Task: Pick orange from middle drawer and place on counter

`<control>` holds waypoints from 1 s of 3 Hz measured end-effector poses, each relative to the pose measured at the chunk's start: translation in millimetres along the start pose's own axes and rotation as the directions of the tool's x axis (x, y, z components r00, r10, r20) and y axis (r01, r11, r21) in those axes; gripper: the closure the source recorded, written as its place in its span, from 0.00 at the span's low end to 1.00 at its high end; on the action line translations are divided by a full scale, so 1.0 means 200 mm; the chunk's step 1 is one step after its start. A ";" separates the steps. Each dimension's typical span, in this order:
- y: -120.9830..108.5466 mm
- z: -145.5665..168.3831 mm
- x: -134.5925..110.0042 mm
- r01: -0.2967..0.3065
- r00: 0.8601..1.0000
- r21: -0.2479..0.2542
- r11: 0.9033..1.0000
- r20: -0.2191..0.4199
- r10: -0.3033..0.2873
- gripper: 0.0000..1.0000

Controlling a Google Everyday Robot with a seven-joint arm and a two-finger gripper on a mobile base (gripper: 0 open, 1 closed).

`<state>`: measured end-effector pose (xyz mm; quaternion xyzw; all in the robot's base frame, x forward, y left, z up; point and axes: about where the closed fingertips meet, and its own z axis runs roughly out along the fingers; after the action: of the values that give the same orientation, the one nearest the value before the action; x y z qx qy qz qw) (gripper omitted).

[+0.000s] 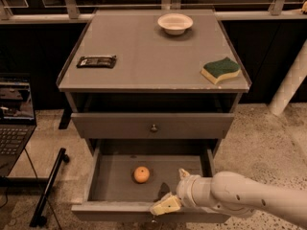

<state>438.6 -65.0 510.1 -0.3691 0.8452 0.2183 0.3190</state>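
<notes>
Though tool (173, 190) nearby, smooth round orange (141, 174)

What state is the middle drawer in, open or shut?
Open. The middle drawer is pulled out, the orange lying on its exposed floor; the end effector is at its front rim.

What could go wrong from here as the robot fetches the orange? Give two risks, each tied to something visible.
1. The orange is round and lies loose; the gripper, at the front right of the drawer, could nudge it and send it rolling.
2. The upper drawer sits close above the opening, so the arm might strike it when lifting.
</notes>
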 end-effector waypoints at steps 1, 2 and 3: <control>0.00 0.00 0.00 0.000 1.000 0.000 1.000 0.000 0.000 0.00; -0.03 0.06 0.02 0.005 1.000 -0.002 1.000 0.023 -0.005 0.00; -0.09 0.21 0.01 0.037 0.998 -0.021 0.999 0.058 -0.036 0.00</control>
<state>467.5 -51.4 476.5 -0.3816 0.8263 0.2323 0.3430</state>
